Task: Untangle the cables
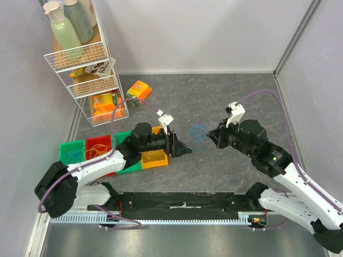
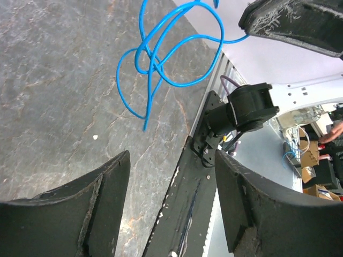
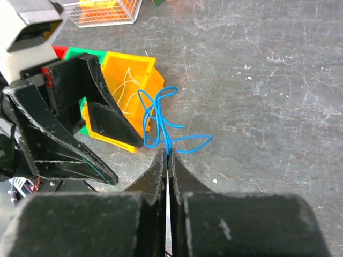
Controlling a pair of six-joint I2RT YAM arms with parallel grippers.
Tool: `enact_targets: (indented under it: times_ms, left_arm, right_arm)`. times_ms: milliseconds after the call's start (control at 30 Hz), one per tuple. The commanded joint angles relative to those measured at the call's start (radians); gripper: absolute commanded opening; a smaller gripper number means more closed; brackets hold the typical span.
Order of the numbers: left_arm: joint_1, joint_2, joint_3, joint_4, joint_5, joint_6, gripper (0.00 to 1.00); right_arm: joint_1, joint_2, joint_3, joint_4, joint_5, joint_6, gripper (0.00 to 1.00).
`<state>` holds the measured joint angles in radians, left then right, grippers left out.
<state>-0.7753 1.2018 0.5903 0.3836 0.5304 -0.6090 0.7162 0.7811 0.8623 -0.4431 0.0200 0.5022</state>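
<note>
Blue cable [image 3: 161, 120], thin and springy, curls in loose overlapping loops just beside the yellow bin [image 3: 128, 80], over the mottled grey tabletop [image 1: 241, 96]. The right gripper [image 3: 168, 155] pinches one strand between its pressed-together black fingers, probably to anchor it for pulling apart. On the bin's right side, the left gripper [image 2: 172, 158] faces the tangle with its jaws spread, seemingly ready to take a loop.

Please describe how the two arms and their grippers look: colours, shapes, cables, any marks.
The left arm and right arm have white links and black joints. A thin purple hose loops along each. Each wrist carries a white camera block. The left gripper and right gripper are black, with wedge-shaped fingers scuffed whitish.
</note>
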Motion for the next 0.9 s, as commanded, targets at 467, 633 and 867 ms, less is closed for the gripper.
enact_targets:
  times_ms: [467,633,867]
  left_arm:
    - [-0.07,0.104,0.022,0.206,-0.092,-0.11,0.38]
    - [-0.07,0.119,0.022,0.181,-0.139,-0.113,0.39]
    - [-0.078,0.145,0.036,0.192,-0.132,-0.121,0.45]
  right_arm:
    - [-0.001,-0.025,0.053,0.012,-0.043,0.05,0.0]
    - [-0.001,-0.02,0.063,0.027,-0.063,0.064,0.0]
    - [-0.001,-0.017,0.08,0.034,-0.069,0.067,0.0]
